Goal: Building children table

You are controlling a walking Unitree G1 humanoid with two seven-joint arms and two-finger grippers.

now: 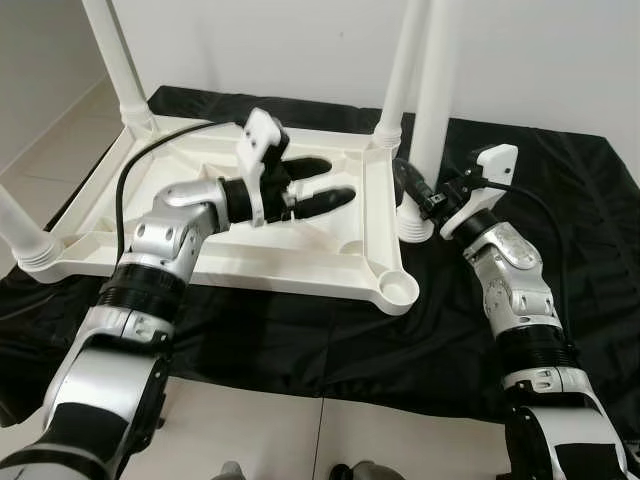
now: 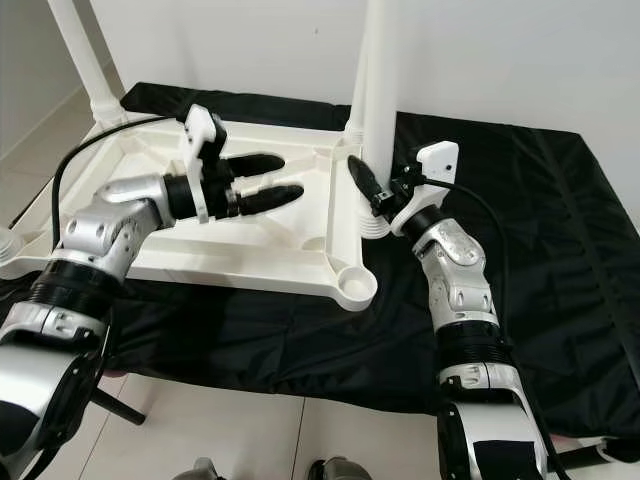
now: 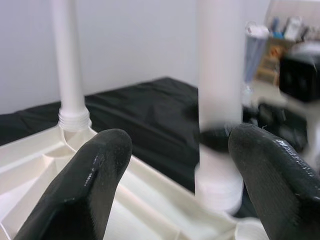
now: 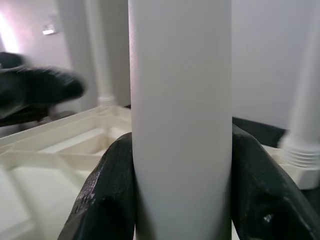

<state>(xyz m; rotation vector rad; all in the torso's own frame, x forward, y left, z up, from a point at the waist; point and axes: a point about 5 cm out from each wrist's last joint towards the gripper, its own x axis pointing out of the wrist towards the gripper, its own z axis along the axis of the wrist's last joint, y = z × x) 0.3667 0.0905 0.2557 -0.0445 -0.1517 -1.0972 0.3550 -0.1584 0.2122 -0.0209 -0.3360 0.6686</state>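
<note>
A: How is the tabletop (image 1: 330, 270) laid?

B: It is laid upside down on the black cloth (image 1: 560, 250), so legs can be fitted from above. Three are already stood in their sockets.

A: And the loose leg (image 2: 378, 90)?

B: It is clamped upright in the right claw (image 2: 372, 192), just beyond the empty socket (image 1: 397, 290). The left claw (image 1: 322, 190) is held apart over the tabletop, likely to steady it.

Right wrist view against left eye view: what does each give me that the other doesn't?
Right wrist view: both black fingers pressed against the sides of the loose leg. Left eye view: the empty corner socket of the upturned table top, with that leg held above the black cloth beside it. Both show the open left gripper over the top.
</note>
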